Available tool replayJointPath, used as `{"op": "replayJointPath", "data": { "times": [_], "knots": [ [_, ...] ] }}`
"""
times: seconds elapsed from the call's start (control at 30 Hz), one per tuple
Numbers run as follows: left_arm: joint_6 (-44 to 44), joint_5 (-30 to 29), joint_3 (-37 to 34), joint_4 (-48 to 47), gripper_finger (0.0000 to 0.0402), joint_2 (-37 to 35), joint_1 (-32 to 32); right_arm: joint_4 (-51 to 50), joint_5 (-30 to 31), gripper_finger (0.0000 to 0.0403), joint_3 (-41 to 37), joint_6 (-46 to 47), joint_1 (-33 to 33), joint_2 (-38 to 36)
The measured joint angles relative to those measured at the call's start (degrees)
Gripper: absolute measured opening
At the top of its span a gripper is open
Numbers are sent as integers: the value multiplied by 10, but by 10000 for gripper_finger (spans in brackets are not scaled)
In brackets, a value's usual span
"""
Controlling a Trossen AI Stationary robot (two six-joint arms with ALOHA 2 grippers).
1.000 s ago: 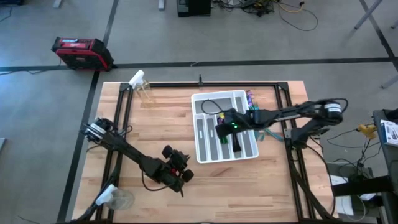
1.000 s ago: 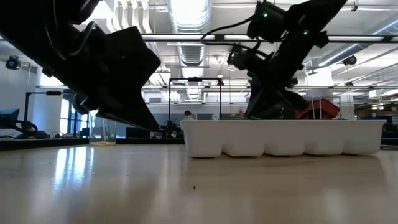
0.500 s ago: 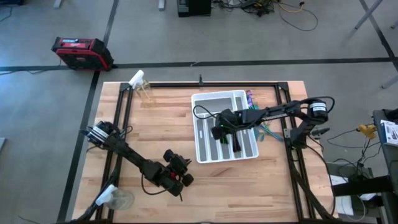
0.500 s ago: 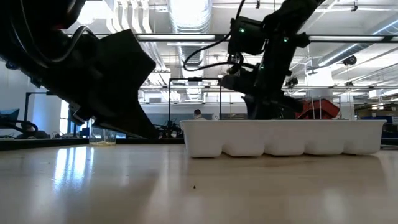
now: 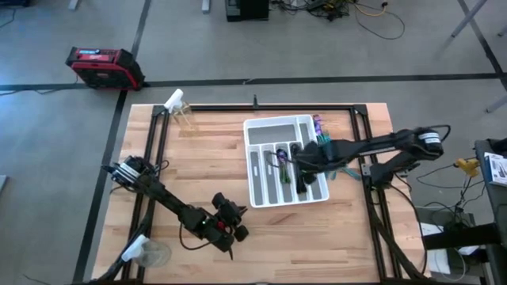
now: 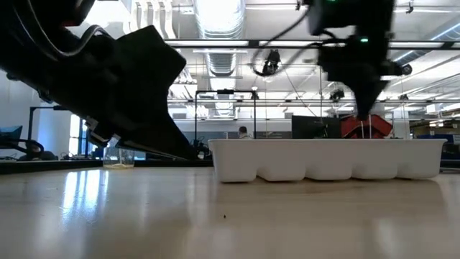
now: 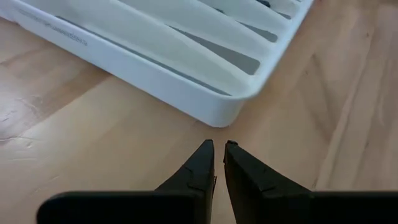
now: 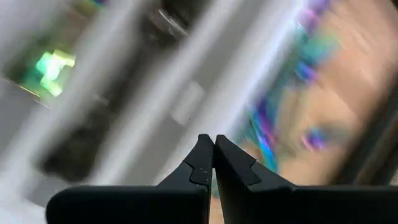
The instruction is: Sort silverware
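Observation:
The white compartmented tray sits right of the table's middle. Some silverware lies in its slots: dark pieces and a purple-tinted one. More iridescent silverware lies on the wood right of the tray, with some at the tray's far right corner; it is a blur in the right wrist view. My right gripper hangs shut and holds nothing above the tray's right half. My left gripper is shut and rests low near the tray's near left corner.
A clear cup stands at the near left corner. A pale small object sits at the far left corner. Open wood lies between my left gripper and the tray.
My right gripper first reached toward the table's left over the tray, low in it. It has since risen and drawn back toward the right edge. My left gripper has crept a little toward the near edge.

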Motion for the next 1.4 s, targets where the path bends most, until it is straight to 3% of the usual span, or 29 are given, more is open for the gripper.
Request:
{"op": "replayJointPath", "data": {
  "times": [0.2,0.37,0.63,0.8,0.97,1.03,1.23,1.4],
  "knots": [
    [1,-16,0,11,25,0,3,-6,0,35,-117,95,30,-77],
    [13,-17,0,20,25,0,8,47,16,92,-202,106,-7,-109],
    [79,-11,0,15,25,0,28,262,16,134,-259,-60,-127,-86],
    [114,-8,1,14,25,-1,28,408,22,140,-257,-173,-190,-72],
    [124,-7,1,14,25,-2,29,532,22,130,-256,-300,-208,-54],
    [131,-4,1,12,25,-2,29,530,24,125,-253,-327,-208,-49],
    [167,-2,1,-13,25,-17,30,468,75,119,-255,-283,-226,-69],
    [191,4,1,-10,25,-40,38,468,-12,138,-256,-294,-284,-71]
  ]
}}
